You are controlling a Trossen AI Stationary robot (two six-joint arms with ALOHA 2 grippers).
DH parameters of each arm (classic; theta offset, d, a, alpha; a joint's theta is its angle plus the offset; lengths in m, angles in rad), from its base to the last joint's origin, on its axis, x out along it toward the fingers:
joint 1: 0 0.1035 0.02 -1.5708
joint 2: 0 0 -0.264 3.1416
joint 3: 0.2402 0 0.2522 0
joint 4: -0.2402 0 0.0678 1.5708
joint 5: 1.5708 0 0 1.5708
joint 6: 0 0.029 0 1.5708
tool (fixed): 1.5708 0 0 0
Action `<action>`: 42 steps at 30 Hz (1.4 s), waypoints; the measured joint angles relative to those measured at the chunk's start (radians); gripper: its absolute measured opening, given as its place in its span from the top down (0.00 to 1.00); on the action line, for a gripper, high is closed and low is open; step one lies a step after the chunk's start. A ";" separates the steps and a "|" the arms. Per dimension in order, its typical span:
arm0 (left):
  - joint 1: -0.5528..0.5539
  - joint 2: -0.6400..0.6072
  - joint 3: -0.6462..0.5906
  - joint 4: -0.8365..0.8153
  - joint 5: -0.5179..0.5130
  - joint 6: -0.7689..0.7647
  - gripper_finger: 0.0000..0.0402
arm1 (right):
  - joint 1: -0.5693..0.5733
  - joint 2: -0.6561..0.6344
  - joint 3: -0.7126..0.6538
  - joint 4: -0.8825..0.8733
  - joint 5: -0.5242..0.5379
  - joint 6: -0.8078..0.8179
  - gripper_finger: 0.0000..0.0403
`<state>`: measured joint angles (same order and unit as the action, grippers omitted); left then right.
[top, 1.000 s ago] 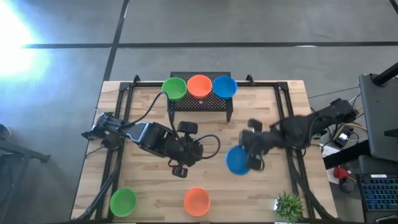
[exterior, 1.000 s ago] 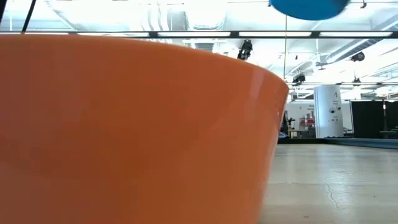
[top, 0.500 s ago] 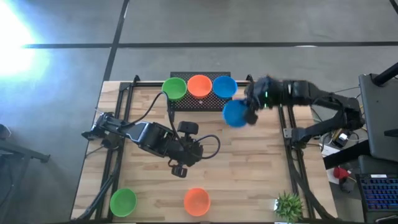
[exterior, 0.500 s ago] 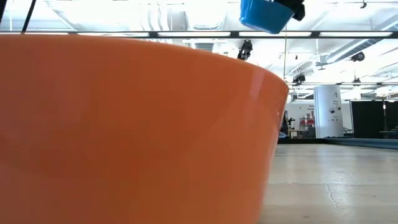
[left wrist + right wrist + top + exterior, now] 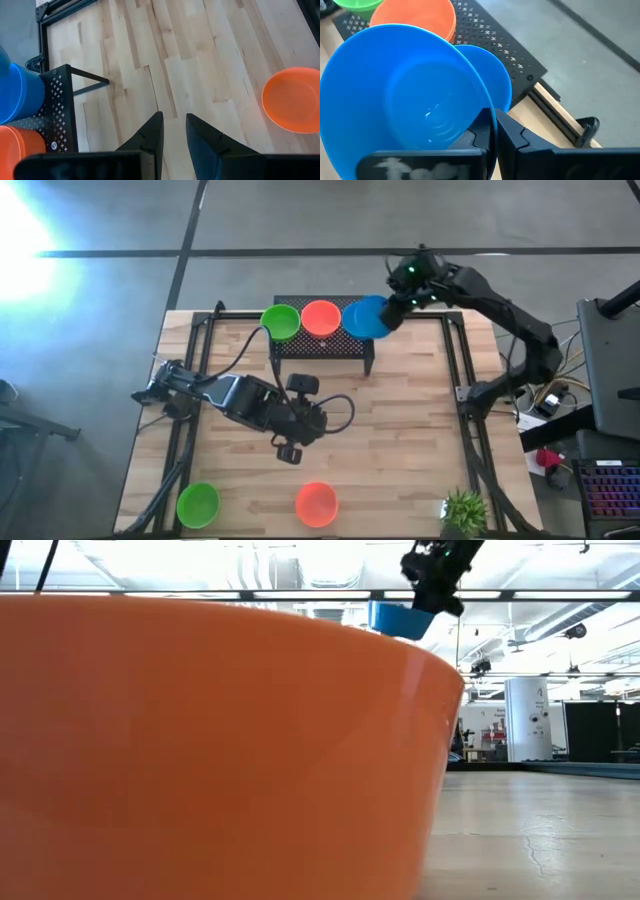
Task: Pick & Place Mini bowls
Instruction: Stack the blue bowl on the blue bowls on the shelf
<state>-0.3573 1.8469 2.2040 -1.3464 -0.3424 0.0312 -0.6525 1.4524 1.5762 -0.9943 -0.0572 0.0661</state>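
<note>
1. The right gripper (image 5: pixel 392 313) is now sitting in the upper right of the high view, having carried its blue bowl (image 5: pixel 374 318) up from mid-table a second ago to the black perforated rack (image 5: pixel 322 347) at the table's far edge.
2. Its jaws are pinching the rim of that blue bowl (image 5: pixel 395 95), nearly closed on it, as the right wrist view is showing.
3. The held bowl is hanging tilted, overlapping a second blue bowl (image 5: pixel 492 75) that is sitting on the rack beside an orange-red bowl (image 5: pixel 321 316) and a green bowl (image 5: pixel 281 320).
4. The right arm is stretching long from its base at the right edge, reaching up and inward.
5. The left gripper (image 5: pixel 290 452) is waiting unchanged at centre-left of the table (image 5: pixel 420 440), its jaws standing slightly apart and holding nothing.
6. Another green bowl (image 5: pixel 198 503) and another orange-red bowl (image 5: pixel 317 503) are resting along the bottom edge, near a small potted plant (image 5: pixel 463 508) at lower right.
</note>
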 joint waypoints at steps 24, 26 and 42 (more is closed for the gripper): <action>0.010 0.000 0.000 -0.002 0.000 0.048 0.81 | -0.018 0.214 0.169 -0.118 0.000 -0.014 0.98; 0.010 0.000 0.000 -0.002 0.000 0.057 0.81 | -0.018 0.215 0.169 -0.117 0.005 -0.013 0.98; 0.010 0.000 0.000 -0.003 0.000 0.062 0.81 | -0.018 0.213 0.169 -0.114 0.007 -0.013 0.93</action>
<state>-0.3477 1.8469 2.2044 -1.3499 -0.3424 0.0928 -0.6704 1.6653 1.7451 -1.1084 -0.0502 0.0528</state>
